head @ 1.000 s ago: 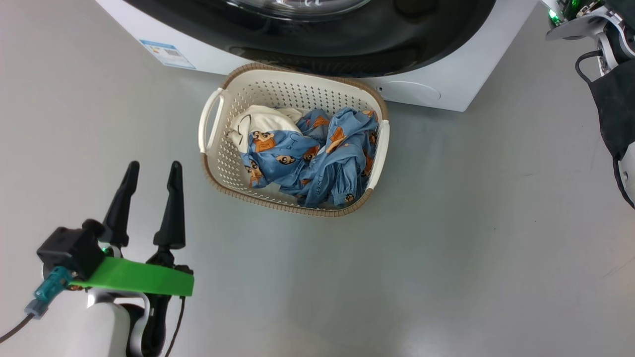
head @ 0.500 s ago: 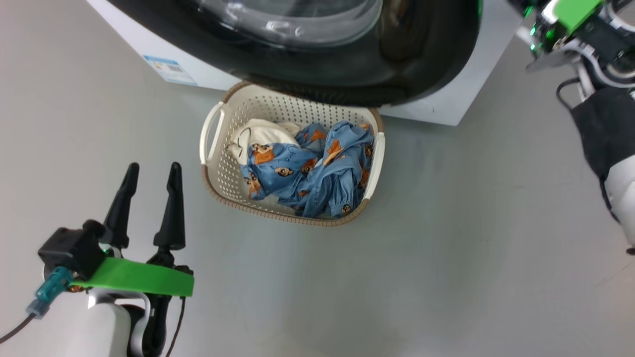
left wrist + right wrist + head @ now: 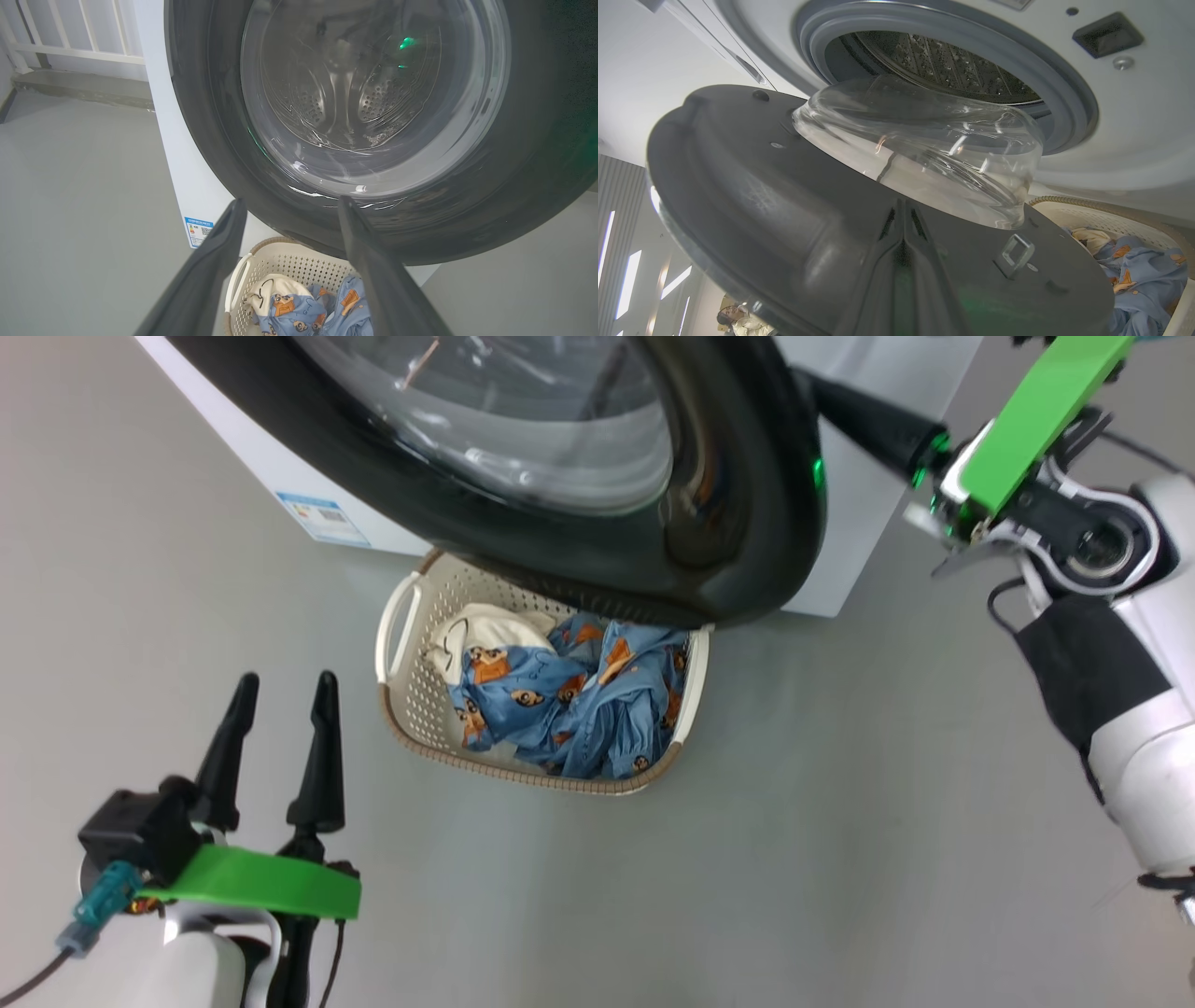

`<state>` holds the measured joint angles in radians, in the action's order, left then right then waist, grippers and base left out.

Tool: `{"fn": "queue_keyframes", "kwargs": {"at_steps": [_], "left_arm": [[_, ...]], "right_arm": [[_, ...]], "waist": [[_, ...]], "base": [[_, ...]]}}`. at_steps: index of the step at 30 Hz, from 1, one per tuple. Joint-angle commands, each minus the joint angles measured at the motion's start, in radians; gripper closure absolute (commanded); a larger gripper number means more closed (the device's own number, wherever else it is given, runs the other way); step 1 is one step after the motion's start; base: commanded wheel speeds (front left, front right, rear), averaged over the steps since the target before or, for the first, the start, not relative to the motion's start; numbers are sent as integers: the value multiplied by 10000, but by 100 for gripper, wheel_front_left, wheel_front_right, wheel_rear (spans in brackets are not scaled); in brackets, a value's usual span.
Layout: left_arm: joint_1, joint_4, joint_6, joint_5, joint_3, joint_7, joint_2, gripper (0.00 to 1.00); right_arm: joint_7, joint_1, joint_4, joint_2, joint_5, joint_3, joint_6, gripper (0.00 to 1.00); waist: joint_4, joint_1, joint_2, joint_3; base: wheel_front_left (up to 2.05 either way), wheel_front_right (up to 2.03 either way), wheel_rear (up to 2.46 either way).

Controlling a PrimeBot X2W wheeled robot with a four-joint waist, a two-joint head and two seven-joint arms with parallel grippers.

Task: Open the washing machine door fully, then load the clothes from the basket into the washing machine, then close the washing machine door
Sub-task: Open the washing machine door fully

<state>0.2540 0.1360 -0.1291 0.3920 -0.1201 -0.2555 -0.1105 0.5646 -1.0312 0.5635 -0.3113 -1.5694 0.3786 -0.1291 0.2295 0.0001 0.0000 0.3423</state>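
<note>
**Reporter:** Where does the door stand?

**Robot:** The large round washing machine door (image 3: 738,523), a glossy black rim around a clear bulging glass bowl (image 3: 924,154), is partly open. It is swung out from the big white front-loading washing machine (image 3: 854,523) and, in the head view, hangs over the far end of the basket. Behind it, my right wrist view shows the steel drum (image 3: 943,60) and its grey-blue rubber seal (image 3: 1064,93).

**Reporter:** And your pincers?

**Robot:** My right pincer (image 3: 903,210) is closed and holds nothing, its two dark fingers pressed together. It lies along the door's inner face beside the glass bowl; I cannot tell whether it touches. In the head view it reaches in behind the door's right edge. My left pincer (image 3: 286,679) is spread wide and empty, low at the left over the grey floor (image 3: 840,821). It is well apart from the door, with its fingers pointing towards the machine.

**Reporter:** The laundry?

**Robot:** The clothes (image 3: 579,709), light-blue fabric printed with orange-brown bears plus a cream-white garment, lie bundled in the small cream-white perforated plastic basket (image 3: 411,709) with a brown woven-look rim. The basket sits on the floor just in front of the machine, near its small blue label (image 3: 322,518).
</note>
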Motion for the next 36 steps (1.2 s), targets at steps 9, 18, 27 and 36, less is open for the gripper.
{"fn": "queue_keyframes", "kwargs": {"at_steps": [9,18,27,36], "left_arm": [[-644,-84,-16,-204,392,-63,-187,0],[-1007,-81,-16,-304,383,-63,-183,0],[-1297,-103,-16,-368,356,-63,-151,0],[-1392,-131,-16,-380,333,-63,-108,0]], "right_arm": [[512,1160,-680,464,-161,493,-16,100],[898,2041,-1178,697,-294,747,-16,100],[1220,2664,-1571,943,-343,929,-16,100],[1440,3023,-1915,1337,-321,1141,-16,100]], "waist": [[-84,0,0,-861],[-89,0,0,-1340],[42,0,0,-1684],[242,0,0,-1771]], "base": [[0,0,0],[0,0,0],[0,0,0],[0,0,0]]}}
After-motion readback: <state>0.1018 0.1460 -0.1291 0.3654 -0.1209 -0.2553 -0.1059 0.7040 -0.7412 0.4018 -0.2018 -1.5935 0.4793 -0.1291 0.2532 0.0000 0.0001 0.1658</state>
